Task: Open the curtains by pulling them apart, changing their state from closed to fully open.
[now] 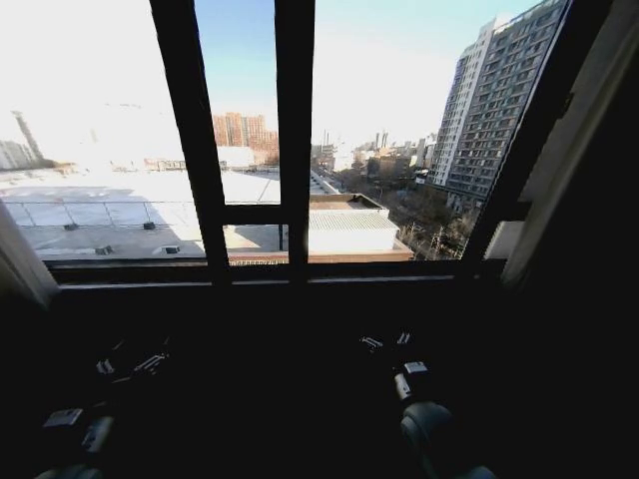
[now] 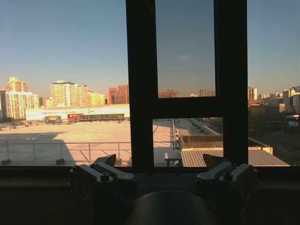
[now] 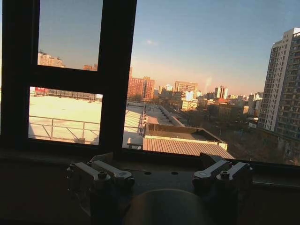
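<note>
The curtains are drawn to the sides in the head view. One pale panel (image 1: 20, 264) hangs at the far left edge, and the other (image 1: 569, 160) slants along the right side of the window. My left gripper (image 1: 130, 364) sits low in shadow below the sill, left of centre. In its own wrist view the left gripper (image 2: 161, 164) is open with nothing between its fingers, facing the glass. My right gripper (image 1: 384, 344) is low, right of centre. Its wrist view shows the right gripper (image 3: 157, 161) open and holding nothing.
Dark window frame bars (image 1: 295, 140) stand in the middle of the bare glass, with a dark sill (image 1: 270, 271) below. Rooftops and tall buildings lie outside. The area under the sill around both arms is in deep shadow.
</note>
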Controlling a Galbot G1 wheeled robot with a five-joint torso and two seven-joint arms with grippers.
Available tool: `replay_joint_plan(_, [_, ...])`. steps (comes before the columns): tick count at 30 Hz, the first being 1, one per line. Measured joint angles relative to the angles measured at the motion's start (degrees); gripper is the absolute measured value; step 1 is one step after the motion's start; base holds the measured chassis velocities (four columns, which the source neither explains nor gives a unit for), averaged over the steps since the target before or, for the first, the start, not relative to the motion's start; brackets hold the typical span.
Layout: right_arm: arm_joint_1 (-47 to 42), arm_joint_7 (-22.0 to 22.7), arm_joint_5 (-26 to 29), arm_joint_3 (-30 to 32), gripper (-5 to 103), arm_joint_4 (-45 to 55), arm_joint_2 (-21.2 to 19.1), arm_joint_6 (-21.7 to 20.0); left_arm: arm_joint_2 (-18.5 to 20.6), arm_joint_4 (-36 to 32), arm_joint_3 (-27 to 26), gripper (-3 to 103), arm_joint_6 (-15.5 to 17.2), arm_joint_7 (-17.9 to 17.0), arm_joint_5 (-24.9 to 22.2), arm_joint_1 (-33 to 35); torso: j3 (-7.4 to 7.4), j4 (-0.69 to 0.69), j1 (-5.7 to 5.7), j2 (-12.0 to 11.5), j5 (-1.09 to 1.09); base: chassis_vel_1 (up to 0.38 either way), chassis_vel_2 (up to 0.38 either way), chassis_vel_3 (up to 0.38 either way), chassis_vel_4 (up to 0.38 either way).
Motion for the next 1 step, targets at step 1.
replay_joint_plan(1, [0.0,0.1,0.1,0.1,100,0.3,0.0,-0.6,0.0,0.0,0.0,100,-0.1,0.0,0.0,0.0,0.01,0.01,0.05,0.0,0.02,-0.064,0.076,0.096,-0.058])
